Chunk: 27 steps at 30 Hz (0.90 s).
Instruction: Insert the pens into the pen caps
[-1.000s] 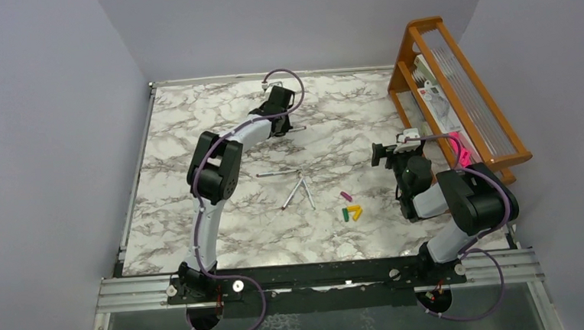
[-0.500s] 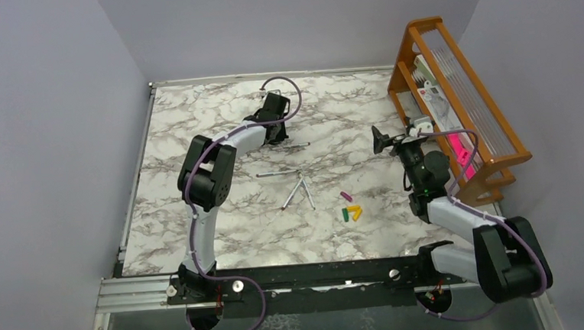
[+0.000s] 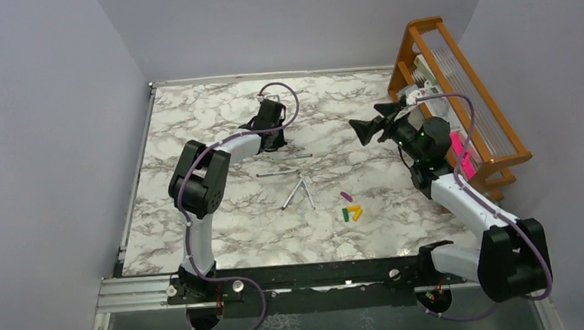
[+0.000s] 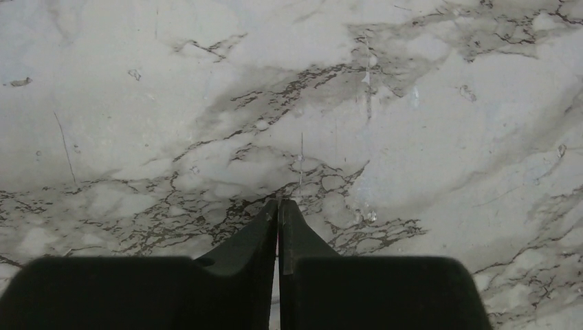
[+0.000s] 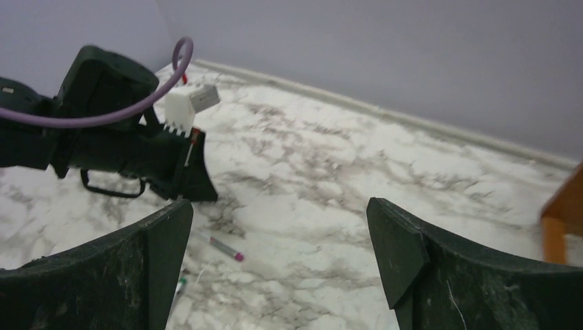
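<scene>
Pressing its black wedge-shaped fingers flat together, the left claw (image 4: 278, 206) hangs clenched and empty over the far middle of the glossy, grey-veined marble table (image 3: 195, 133). One thin silvery pen (image 3: 294, 156) lies just beside it; the right wrist view shows a magenta tip on that stick. A second pen (image 3: 278, 173) lies nearer the arm bases, and two more (image 3: 298, 192) meet at one end in a narrow V. To their right, a little apart, sit the four stubby plastic caps (image 3: 351, 209): the magenta one farthest back, two yellow-orange and one green clustered together. The right claw (image 3: 363, 130), raised above the table's right side, stands released, its broad matte jaws spread wide with nothing between them. Behind it stands an orange wooden rack (image 3: 424, 24) with slatted sides. A purple cable (image 3: 278, 83) loops over the left wrist.
</scene>
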Each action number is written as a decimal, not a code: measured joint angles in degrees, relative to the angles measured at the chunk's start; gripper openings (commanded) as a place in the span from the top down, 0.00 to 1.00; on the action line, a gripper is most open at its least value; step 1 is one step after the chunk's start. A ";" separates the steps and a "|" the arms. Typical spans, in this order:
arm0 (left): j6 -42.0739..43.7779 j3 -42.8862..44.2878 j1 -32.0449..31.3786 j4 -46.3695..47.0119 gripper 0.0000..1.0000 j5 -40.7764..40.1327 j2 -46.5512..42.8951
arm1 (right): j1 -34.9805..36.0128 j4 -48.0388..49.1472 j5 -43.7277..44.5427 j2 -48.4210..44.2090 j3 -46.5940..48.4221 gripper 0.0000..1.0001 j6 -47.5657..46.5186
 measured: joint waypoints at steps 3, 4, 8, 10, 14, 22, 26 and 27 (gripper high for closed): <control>0.57 -2.64 0.00 2.34 0.85 1.46 -2.03 | 0.22 0.31 -5.95 4.66 0.13 0.05 4.63; 1.11 -3.89 -0.04 3.30 0.83 1.92 -3.10 | 0.57 0.31 -7.23 6.32 0.24 0.10 5.70; 2.97 -9.07 -0.46 8.13 0.71 2.49 -8.28 | 4.61 -5.38 -8.79 13.92 5.18 0.25 4.76; 3.54 -11.98 -0.81 11.39 0.61 2.47 -11.34 | 8.26 -9.79 -7.87 17.62 9.60 0.25 1.53; 3.74 -18.80 -0.94 17.11 0.44 1.07 -17.81 | 16.74 -17.77 -3.96 25.57 18.95 0.25 -6.38; -1.07 -34.18 -0.85 23.91 0.24 -6.56 -34.27 | 23.98 -29.24 3.63 42.60 32.83 0.20 -17.03; -2.86 -40.09 -0.81 24.94 0.24 -10.64 -41.18 | 24.81 -32.44 7.26 47.60 36.35 0.33 -19.71; -2.91 -41.03 -0.79 24.96 0.24 -11.52 -42.47 | 24.85 -33.00 7.96 48.65 37.16 0.37 -20.06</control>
